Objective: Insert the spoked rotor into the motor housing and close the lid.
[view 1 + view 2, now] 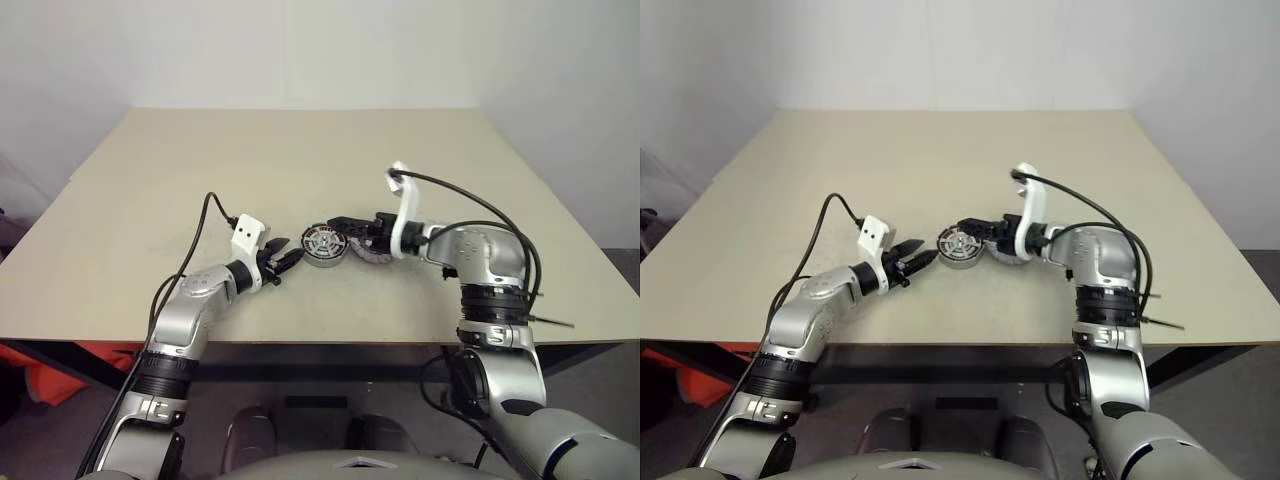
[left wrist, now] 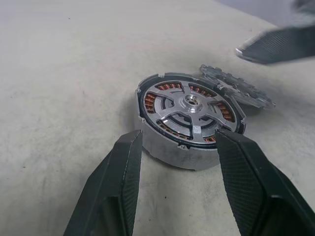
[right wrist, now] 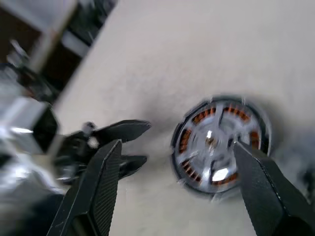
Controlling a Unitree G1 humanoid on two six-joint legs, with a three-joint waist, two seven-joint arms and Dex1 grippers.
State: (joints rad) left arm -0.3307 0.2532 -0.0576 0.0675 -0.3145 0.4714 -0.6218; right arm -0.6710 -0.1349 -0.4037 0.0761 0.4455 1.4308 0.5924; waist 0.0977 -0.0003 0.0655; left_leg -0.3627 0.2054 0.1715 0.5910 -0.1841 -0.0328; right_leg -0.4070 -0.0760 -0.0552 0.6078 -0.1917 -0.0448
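The motor housing [image 2: 189,128] is a round grey metal puck lying flat on the desk [image 1: 300,150], near its front edge. The spoked rotor [image 2: 193,105], shiny light silver with a central hub, sits seated inside it, with copper-coloured windings showing through the gaps between its spokes. The lid [image 2: 236,86], a dark grey disc with a notched rim, lies just beside the housing, tilted against its far rim.

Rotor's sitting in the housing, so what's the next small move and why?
Probably bring the open right gripper onto the lid: the rotor already sits in the housing, and the lid lies uncovered beside it, leaning on its rim.
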